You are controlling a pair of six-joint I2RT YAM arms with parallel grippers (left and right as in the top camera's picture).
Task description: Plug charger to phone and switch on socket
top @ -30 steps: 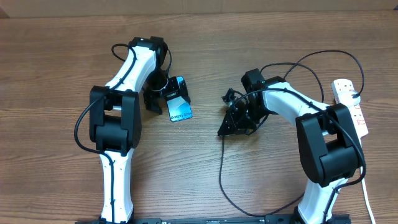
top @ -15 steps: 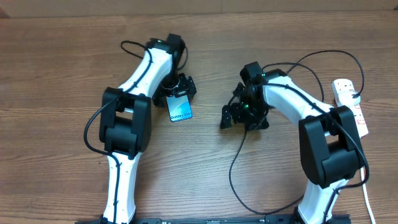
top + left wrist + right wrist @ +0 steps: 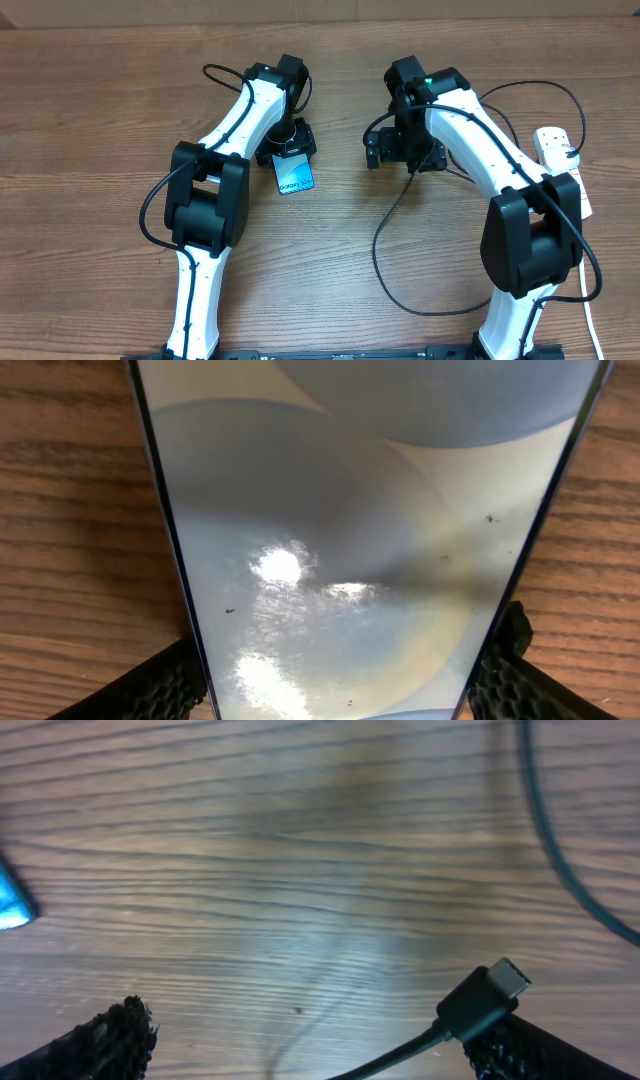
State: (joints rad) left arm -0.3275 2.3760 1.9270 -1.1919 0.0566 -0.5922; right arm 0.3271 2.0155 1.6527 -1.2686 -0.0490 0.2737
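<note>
The phone [image 3: 294, 180] lies flat on the wood, screen up. Its pale screen [image 3: 350, 530] fills the left wrist view. My left gripper [image 3: 290, 148] sits over its far end, and both fingers [image 3: 170, 685] are closing on the phone's long edges. My right gripper [image 3: 397, 150] hovers open to the right of the phone. The charger connector tip [image 3: 485, 1000] rests against its right finger [image 3: 520, 1055]; the left finger [image 3: 105, 1040] stands far off. The charger cable [image 3: 378, 245] loops down towards the front edge. The socket [image 3: 572, 185] lies at the far right with a black plug in it.
A blue corner of the phone [image 3: 10, 905] shows at the left edge of the right wrist view. The charger cable [image 3: 520, 90] arcs behind the right arm towards the socket. A white cord [image 3: 590, 320] runs from the socket to the front edge.
The left arm shifted slightly right and its jaws narrowed towards the phone's edges. The right arm moved away from me and its jaws went from shut to wide open, the cable trailing along.
</note>
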